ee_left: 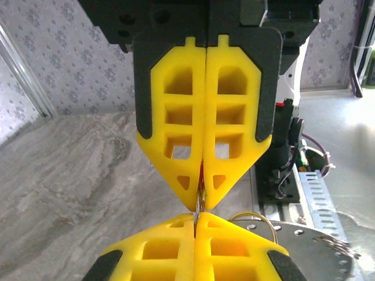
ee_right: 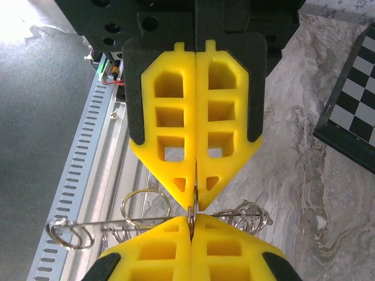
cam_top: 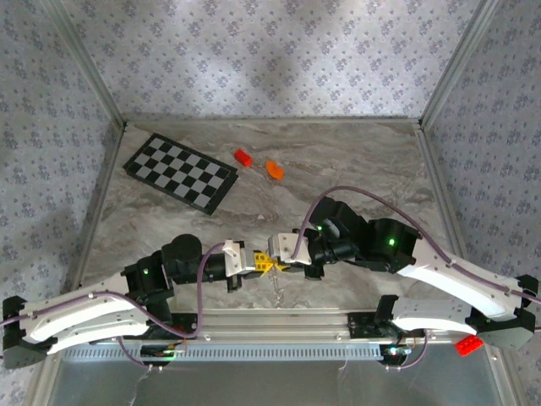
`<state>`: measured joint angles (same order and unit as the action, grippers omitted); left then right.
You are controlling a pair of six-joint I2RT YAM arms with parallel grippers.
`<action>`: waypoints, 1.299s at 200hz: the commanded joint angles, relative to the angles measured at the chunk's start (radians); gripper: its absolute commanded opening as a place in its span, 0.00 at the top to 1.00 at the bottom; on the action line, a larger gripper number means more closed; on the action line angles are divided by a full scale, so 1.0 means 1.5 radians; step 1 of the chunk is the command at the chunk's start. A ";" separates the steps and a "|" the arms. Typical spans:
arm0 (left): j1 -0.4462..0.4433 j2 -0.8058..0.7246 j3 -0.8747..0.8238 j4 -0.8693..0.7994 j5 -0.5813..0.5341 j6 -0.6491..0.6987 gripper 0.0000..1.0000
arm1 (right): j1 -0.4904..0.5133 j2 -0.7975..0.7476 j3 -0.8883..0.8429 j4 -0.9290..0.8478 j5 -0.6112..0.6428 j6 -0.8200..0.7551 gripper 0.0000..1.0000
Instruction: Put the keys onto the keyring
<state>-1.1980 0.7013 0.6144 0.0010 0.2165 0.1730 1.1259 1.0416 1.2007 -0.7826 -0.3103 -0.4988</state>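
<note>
My two grippers meet tip to tip high above the table. Between the right gripper's [cam_top: 283, 260] [ee_left: 201, 205] shut yellow fingers shows a red sliver, the key [ee_left: 202, 171] with the red head; its thin silvery end crosses to the left tips. My left gripper [cam_top: 264, 264] [ee_left: 196, 218] is shut on thin silvery metal of the keyring [ee_right: 145, 205]. The keyring's wire and small loops [ee_right: 246, 213] hang behind the right gripper [ee_right: 191, 221] in the right wrist view. A thin strand of it dangles below the tips [cam_top: 277, 292].
A checkered board [cam_top: 179, 172] lies at the back left, with a red toy brick [cam_top: 243, 156] and an orange block [cam_top: 274, 169] to its right. An aluminium rail [cam_top: 279, 326] runs along the near edge. Another red brick [cam_top: 467, 344] sits by the right arm's base.
</note>
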 commanded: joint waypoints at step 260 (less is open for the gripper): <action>0.000 -0.081 -0.021 0.130 0.033 -0.013 1.00 | 0.005 -0.081 -0.115 0.142 0.000 0.069 0.87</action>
<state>-1.1980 0.6041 0.5766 0.1097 0.2687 0.1638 1.1328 0.9337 1.0439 -0.5667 -0.3180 -0.4114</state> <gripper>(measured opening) 0.044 0.112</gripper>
